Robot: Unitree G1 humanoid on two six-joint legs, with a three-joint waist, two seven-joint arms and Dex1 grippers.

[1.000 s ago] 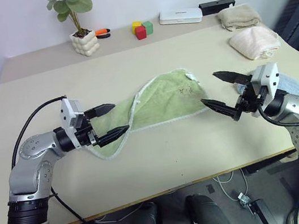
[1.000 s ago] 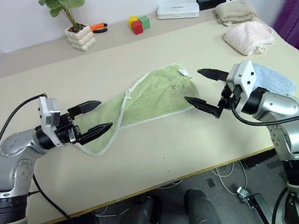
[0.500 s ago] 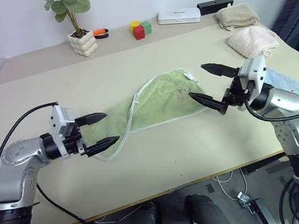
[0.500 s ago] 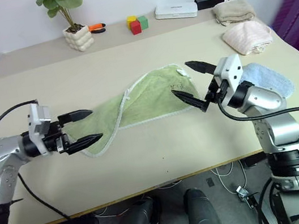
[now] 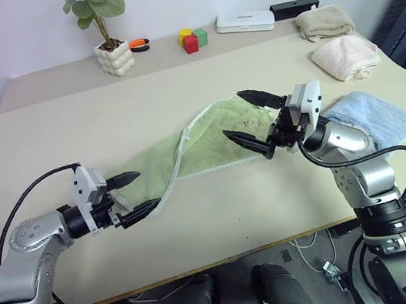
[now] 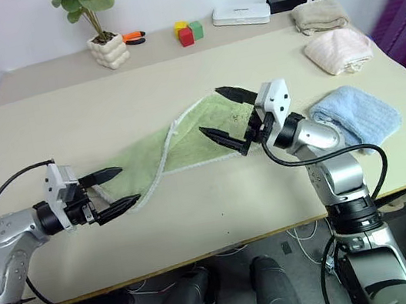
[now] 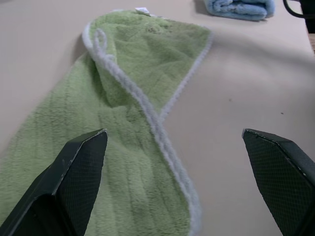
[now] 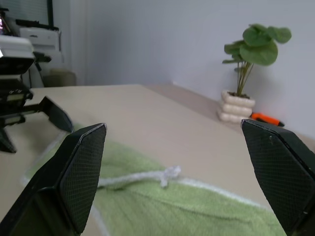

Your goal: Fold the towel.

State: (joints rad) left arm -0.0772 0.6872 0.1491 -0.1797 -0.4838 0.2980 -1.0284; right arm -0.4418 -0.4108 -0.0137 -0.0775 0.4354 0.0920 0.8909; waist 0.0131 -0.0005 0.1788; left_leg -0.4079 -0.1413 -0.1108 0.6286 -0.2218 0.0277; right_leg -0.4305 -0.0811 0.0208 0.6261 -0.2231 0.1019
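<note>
Towel, a light green terry cloth with a pale whitish stitched edge, is lying crumpled in a long diagonal strip across the middle of the beige tabletop, one part already lapped over another so the edging is tracing a loop through its centre. Both arms are closing in on it from opposite ends. The right gripper is now hanging over the towel's far right end, where a second ago it was standing off beside the cloth, just above the light blue folded towel; its two black fingers are gaping wide and holding nothing, one above the cloth and one at its far edge. The left gripper is sinking and drawing back toward the near left corner, where earlier it was riding higher over that end; its fingers too are spread apart and empty, the lower one just beside the towel's rounded corner, though whether it is touching is hard to tell. The left wrist view is showing the green cloth running between its fingertips. This is looking like the approach before a two-handed pickup: no fold is being made yet, and each end is probably needing a pinch before the cloth can be straightened. Beige and cream folded towels are lying close together at the far right.
</note>
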